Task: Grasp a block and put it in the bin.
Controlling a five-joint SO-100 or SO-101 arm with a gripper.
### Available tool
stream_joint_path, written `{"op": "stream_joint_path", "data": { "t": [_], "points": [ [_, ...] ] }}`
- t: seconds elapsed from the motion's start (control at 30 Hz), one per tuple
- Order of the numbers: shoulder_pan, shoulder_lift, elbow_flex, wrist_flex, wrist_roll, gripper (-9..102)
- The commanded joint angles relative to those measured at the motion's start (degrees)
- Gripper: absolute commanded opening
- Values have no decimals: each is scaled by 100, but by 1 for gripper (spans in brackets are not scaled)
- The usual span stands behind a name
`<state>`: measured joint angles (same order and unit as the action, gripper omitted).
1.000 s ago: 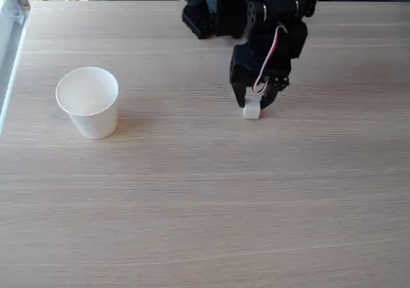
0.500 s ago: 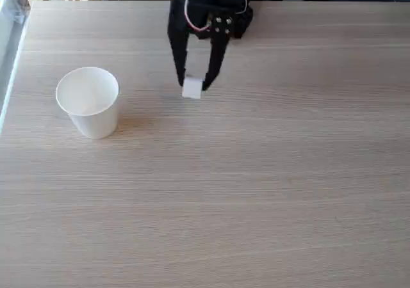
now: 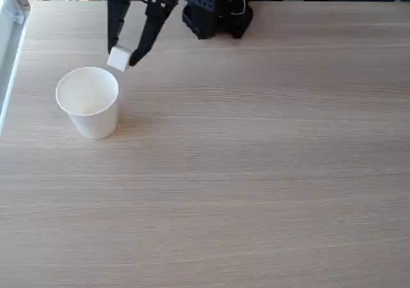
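Observation:
The small white block [image 3: 118, 59] hangs in the air between the two black fingers of my gripper [image 3: 122, 56], which is shut on it. It sits just above and slightly right of the far rim of the bin [image 3: 88, 102], a white paper cup standing upright on the left part of the wooden table [image 3: 256, 173]. The cup's inside looks white and bare. The arm reaches in from the top edge of the fixed view.
The arm's black base [image 3: 216, 9] stands at the back middle of the table. The table's left edge [image 3: 14, 64] runs close to the left of the cup, with chair or shelf parts beyond the far left corner.
The gripper has swung left with the block in it, from the table's right middle, past the centre, to just over the cup's far rim. The cup has stayed put.

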<state>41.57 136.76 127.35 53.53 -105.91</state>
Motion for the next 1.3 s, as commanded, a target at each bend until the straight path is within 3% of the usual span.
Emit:
{"op": "stream_joint_path", "data": {
  "t": [0.0,0.37,0.83,1.1,1.27],
  "points": [
    [141,-448,-378,-334,-141,0],
    [483,-1521,-782,-633,-316,0],
    [606,-2013,-1345,-773,18,17],
    [589,-1995,-1336,-729,-211,16],
    [413,-1740,-1222,-686,-272,9]
  ]
}}
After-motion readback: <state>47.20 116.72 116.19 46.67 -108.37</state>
